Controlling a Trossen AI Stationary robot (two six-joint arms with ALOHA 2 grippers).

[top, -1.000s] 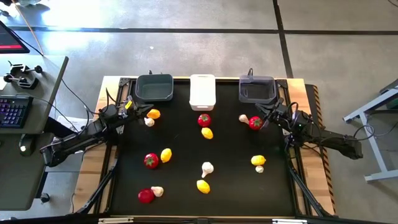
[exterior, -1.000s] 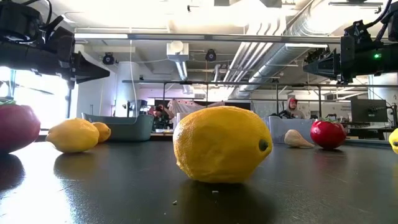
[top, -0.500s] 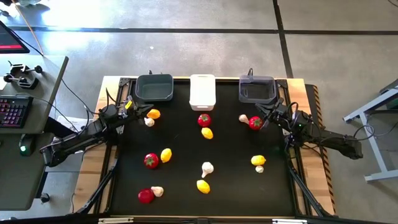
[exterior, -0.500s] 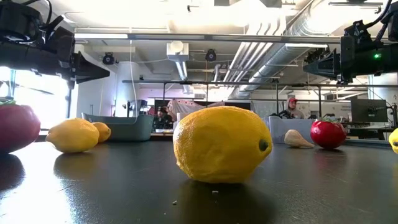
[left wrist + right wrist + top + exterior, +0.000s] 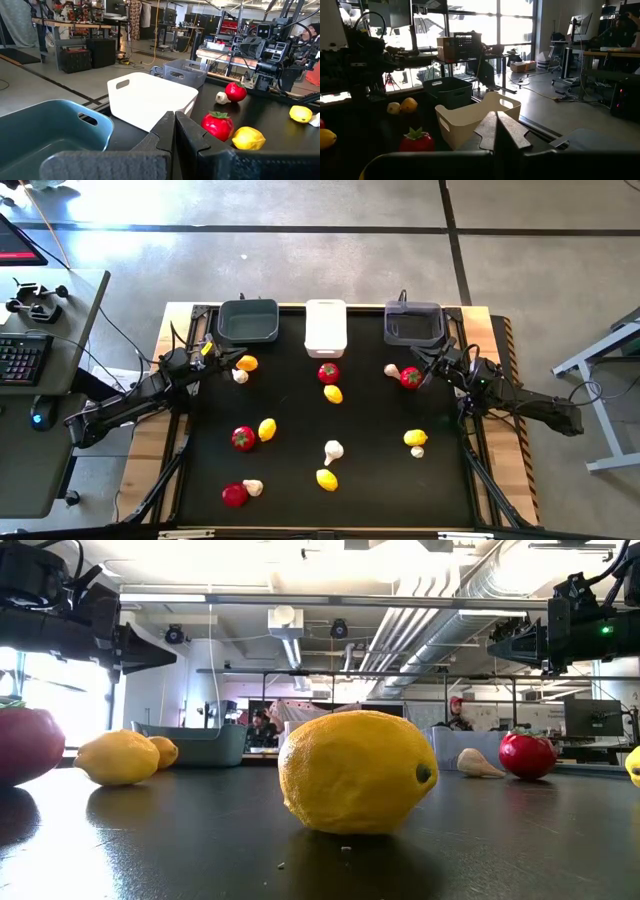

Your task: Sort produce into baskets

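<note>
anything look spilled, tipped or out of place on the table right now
Nothing stands out. The three baskets sit upright in a row at the far edge, and the produce lies scattered loose on the black mat, unsorted. Left gripper and right gripper hover shut, holding nothing.

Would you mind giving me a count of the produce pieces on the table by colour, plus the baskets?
Red pieces: 4
Yellow pieces: 5
Whitish pieces: 5
Produce total: 14, all lying on the table.
Baskets: 3, two dark grey and one white, all empty.
</note>
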